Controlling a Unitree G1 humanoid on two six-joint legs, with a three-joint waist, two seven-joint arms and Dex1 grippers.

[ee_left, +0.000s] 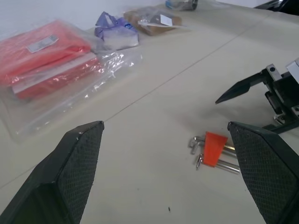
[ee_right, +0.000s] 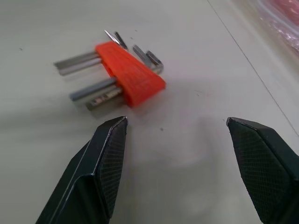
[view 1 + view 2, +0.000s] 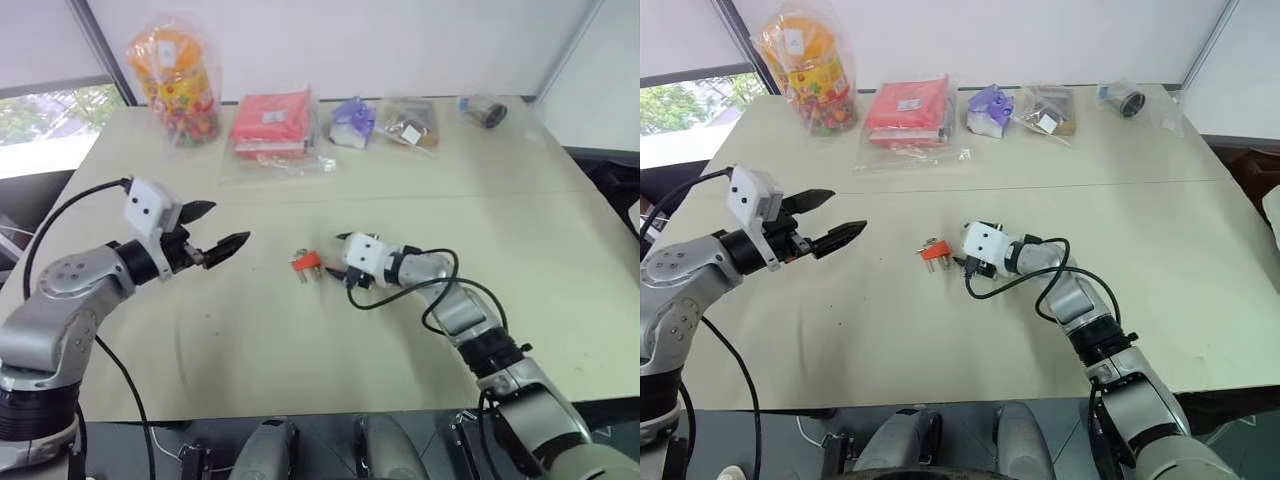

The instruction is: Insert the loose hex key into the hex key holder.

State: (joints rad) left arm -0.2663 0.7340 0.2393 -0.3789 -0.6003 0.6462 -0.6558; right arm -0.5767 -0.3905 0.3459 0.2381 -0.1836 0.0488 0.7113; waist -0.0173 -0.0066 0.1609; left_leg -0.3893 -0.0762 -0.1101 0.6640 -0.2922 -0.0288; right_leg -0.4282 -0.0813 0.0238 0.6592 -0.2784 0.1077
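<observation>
The holder (image 2: 130, 73), a small red-orange block with a few metal keys through it, lies flat on the table (image 3: 300, 350) near the middle, between the two arms. In the right wrist view several grey keys stick out of both its sides, some with their bent ends showing beyond the block. I cannot tell which of these rods, if any, is the loose key; none lies clearly apart from the block.

The right tool (image 3: 333, 270) sits low over the table just beside the holder, its fingers pointing at it. The fingers stand wide apart and hold nothing; the holder lies just past the fingertips (image 2: 112, 135), not between them and not touched.

The left tool (image 3: 222, 228) hangs above the table, well apart from the holder on its other side, pointing roughly level toward the middle. Its fingers are spread wide too, and they are empty. From its wrist view the holder shows near one fingertip, with the right tool's finger beyond it.

Along the far edge of the table lie a red-pink packet (image 3: 272, 120) in clear plastic, a bag of colourful sweets (image 3: 176, 82), a purple bag (image 3: 352, 122), a brownish bag (image 3: 410, 125) and a small dark roll (image 3: 484, 110).
</observation>
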